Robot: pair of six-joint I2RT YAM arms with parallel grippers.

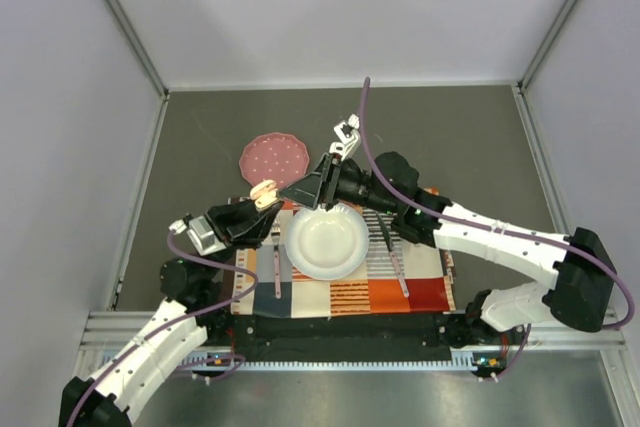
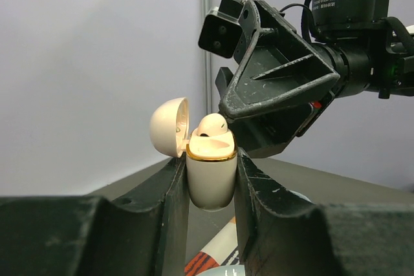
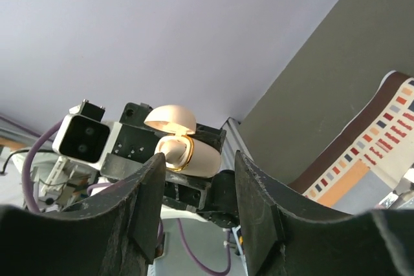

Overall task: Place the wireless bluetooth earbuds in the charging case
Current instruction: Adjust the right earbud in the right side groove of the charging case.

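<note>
The left jaws are clamped on the body of the case (image 2: 211, 182), held upright off the worktop (image 1: 450, 137), near the white bowl (image 1: 292, 247) on the placemat (image 1: 420, 292). The lid (image 2: 169, 127) is swung back, and one peach-pink earbud (image 2: 211, 125) sits in the gold-rimmed top, its head poking out. The right jaws stand apart, gripping nothing, their tips just beside the earbud; whether they touch it cannot be told. A pink plate (image 1: 273, 157) lies behind.

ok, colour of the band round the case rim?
Gold band on the charging case; left wrist view.
</note>
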